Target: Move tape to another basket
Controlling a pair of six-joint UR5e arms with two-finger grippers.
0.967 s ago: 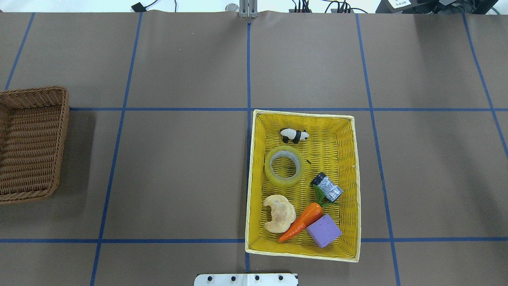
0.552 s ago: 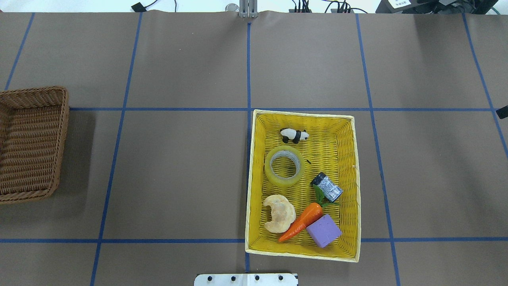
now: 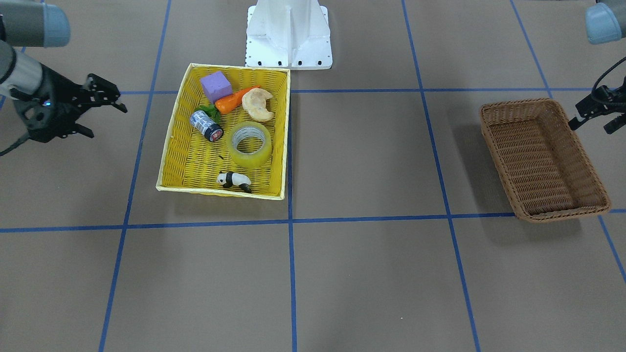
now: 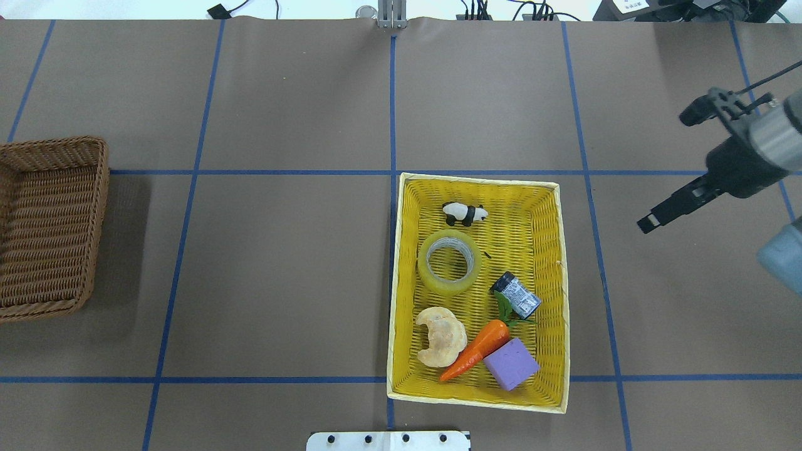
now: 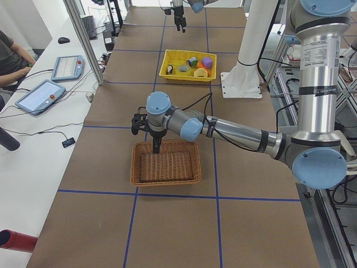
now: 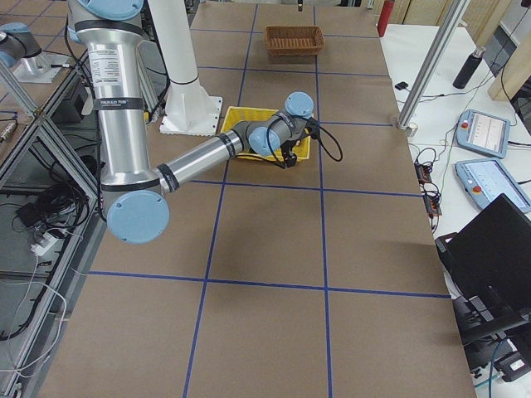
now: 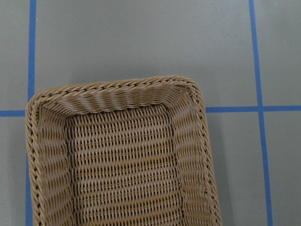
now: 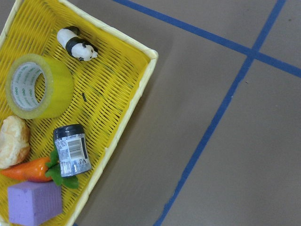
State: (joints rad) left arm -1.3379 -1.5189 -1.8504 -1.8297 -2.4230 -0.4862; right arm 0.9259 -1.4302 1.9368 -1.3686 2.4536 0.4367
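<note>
The tape is a yellowish roll that lies flat in the yellow basket; it also shows in the front view and the right wrist view. The brown wicker basket stands empty at the table's left end. My right gripper hovers right of the yellow basket, apart from the tape; its fingers are open and empty. My left gripper hangs by the brown basket's end; it is open and empty.
The yellow basket also holds a toy panda, a small grey can, a croissant, a carrot and a purple block. The robot's base plate sits at the near edge.
My right arm has come into the overhead view from the right edge, toward the yellow basket. The tape and both baskets have not moved.
</note>
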